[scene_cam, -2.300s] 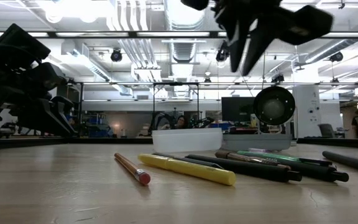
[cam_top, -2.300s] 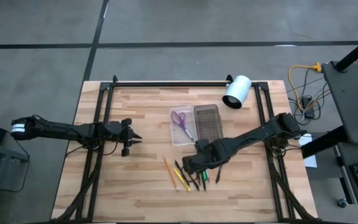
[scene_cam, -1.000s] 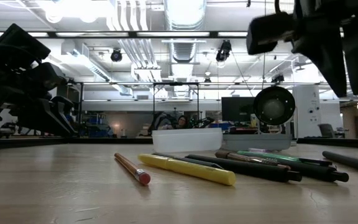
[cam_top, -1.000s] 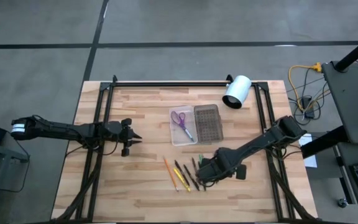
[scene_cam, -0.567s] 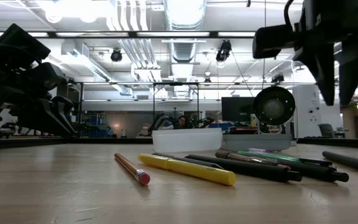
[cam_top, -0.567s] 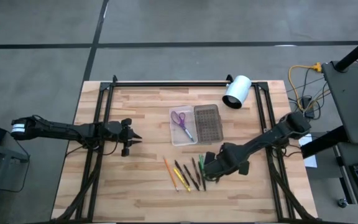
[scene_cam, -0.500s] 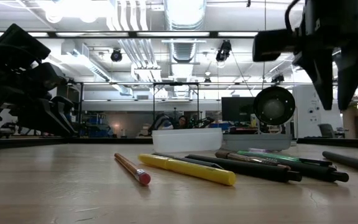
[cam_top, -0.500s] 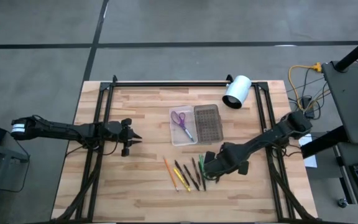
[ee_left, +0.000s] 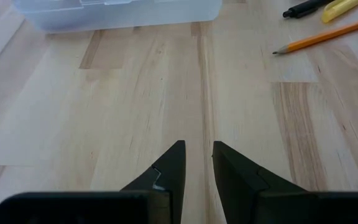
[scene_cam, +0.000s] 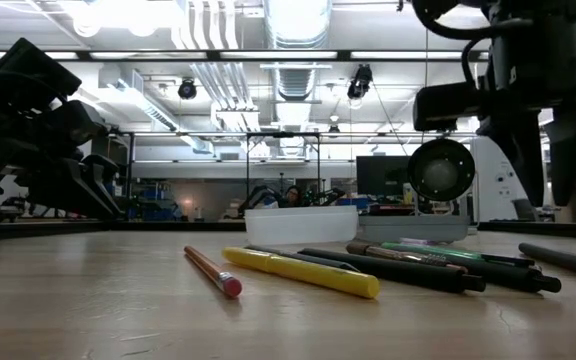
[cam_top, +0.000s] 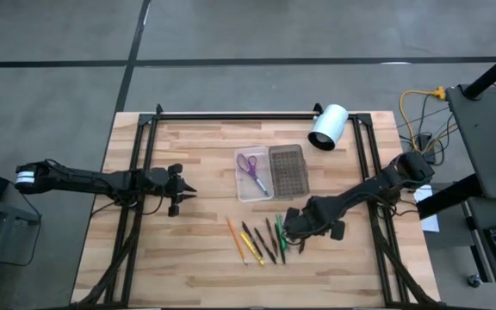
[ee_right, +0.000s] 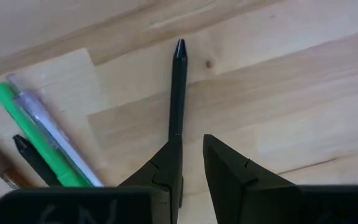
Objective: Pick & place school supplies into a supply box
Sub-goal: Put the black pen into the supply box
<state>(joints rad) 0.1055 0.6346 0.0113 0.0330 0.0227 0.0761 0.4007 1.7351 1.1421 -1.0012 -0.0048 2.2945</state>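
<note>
Right gripper [ee_right: 190, 163]: jaws narrowly parted, empty, above 1 dark pen [ee_right: 178, 87] beside the green pen [ee_right: 39, 140], near the supply box [cam_top: 269, 172]. Risk: off-centre fingers nudge pen aside. Left gripper [ee_left: 197, 168]: parted, idle, well left of box.

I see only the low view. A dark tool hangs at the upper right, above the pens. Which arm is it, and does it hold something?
Observer: By the high view it is the right tool; its wrist view shows a narrow gap with nothing in it.
Operator: What lies near it?
Observer: A dark pen lies alone on the wood, just ahead of its fingers.
Operator: Are the scissors packed already?
Observer: Yes, the purple scissors lie in the clear tray of the supply box.
</note>
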